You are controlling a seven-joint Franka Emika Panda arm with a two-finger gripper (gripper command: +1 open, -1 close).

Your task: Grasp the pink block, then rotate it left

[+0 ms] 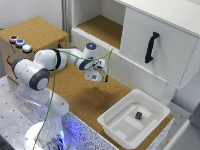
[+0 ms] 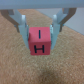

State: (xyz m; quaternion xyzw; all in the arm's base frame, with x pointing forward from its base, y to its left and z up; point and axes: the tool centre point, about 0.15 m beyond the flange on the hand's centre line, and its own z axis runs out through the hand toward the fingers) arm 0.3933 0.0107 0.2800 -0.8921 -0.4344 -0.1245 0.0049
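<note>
Cork-topped worktop running alongside a white cabinet with a black handle and an open cork-lined shelf. At the near end, a white bin holding one small dark purple cube. At the far end, a cork-topped box bearing three round buttons.

Open cork desk below the pincer. White cabinet with black handle close at 2 o'clock; white bin at 5 o'clock; button box at 10 o'clock.
</note>
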